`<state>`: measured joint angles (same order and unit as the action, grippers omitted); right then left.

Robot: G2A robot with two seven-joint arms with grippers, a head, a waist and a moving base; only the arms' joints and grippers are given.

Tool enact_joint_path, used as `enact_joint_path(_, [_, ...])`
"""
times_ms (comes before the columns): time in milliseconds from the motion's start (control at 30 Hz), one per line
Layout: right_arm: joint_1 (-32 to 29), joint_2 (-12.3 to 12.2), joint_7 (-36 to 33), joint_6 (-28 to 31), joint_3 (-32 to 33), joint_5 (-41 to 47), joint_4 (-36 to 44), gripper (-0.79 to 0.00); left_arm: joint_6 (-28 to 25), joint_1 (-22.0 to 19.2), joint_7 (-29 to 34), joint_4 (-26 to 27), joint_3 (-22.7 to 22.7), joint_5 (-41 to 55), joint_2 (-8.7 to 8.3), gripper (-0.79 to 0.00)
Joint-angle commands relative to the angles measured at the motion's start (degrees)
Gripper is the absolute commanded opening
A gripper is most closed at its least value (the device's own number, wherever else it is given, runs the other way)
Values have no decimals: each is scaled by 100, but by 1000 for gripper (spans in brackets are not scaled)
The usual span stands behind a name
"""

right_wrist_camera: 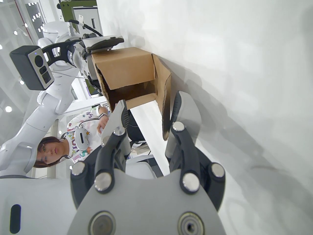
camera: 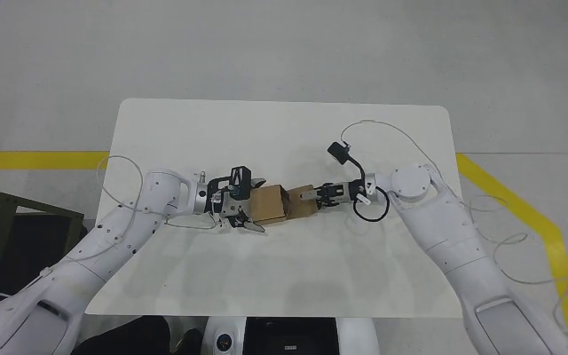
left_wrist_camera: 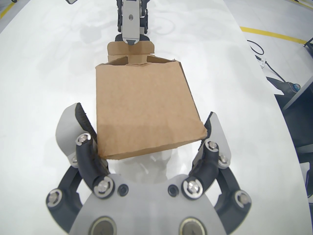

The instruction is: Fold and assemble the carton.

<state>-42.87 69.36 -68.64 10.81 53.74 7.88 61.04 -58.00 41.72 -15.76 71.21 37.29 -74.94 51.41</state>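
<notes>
A brown carton point(camera: 271, 204) is held up above the middle of the white table point(camera: 284, 124), its open end toward my right arm. My left gripper point(camera: 256, 209) is wide open around the carton's closed end. In the left wrist view its fingers point(left_wrist_camera: 84, 121) press the two near corners of the carton point(left_wrist_camera: 144, 103). An end flap point(right_wrist_camera: 166, 99) sticks out from the carton point(right_wrist_camera: 122, 64) and sits between the fingers of my right gripper point(right_wrist_camera: 149, 99). That gripper is open, with the flap against the finger nearer the table. The right gripper point(left_wrist_camera: 130, 41) also appears over the flap point(left_wrist_camera: 130, 50).
A thin white cable point(camera: 390, 129) loops over the table's far right part and another point(camera: 124, 177) trails by the left arm. A black camera block point(camera: 337, 151) stands off the right wrist. A yellow floor line point(camera: 53, 160) runs past both table sides.
</notes>
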Motion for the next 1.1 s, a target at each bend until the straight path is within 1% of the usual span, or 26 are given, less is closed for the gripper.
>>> enact_joint_path(0, [19, 20, -35, 27, -34, 98, -5, -456, 0, -1, -8, -9, 0, 1, -1, 0])
enact_joint_path(167, [63, 63, -106, 102, -105, 304, 54, -459, 0, -1, -9, -21, -7, 9, -2, 0])
enact_joint_path(300, [80, 104, -157, 165, -184, 471, 118, -480, 0, 0, -14, -27, -4, 13, -3, 0])
enact_joint_path(400, [116, 152, -176, 161, -291, 580, 172, -468, 0, 4, -13, -24, 0, 11, -4, 0])
enact_joint_path(633, [242, 256, -204, 204, -502, 728, 43, -462, 0, 8, -10, -12, -2, -5, -11, 0])
enact_joint_path(833, [244, 298, -228, 345, -543, 897, -141, -480, 0, 21, 8, -17, -1, 5, -22, 0])
enact_joint_path(1067, [180, 323, -170, 369, -559, 1000, -249, -502, 0, 29, 28, 0, -12, 3, -34, 0])
